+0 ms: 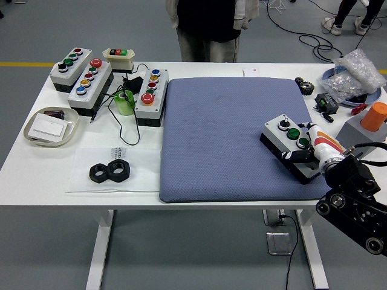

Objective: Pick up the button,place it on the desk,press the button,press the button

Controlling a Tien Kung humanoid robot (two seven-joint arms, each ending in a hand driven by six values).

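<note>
We see our right hand (pixel 307 156) with its fingers wrapped around the button box (pixel 289 145), tilted on the blue mat (pixel 224 139).

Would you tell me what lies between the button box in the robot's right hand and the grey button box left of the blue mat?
In the head view, only bare blue mat separates the held button box from the grey box.
</note>
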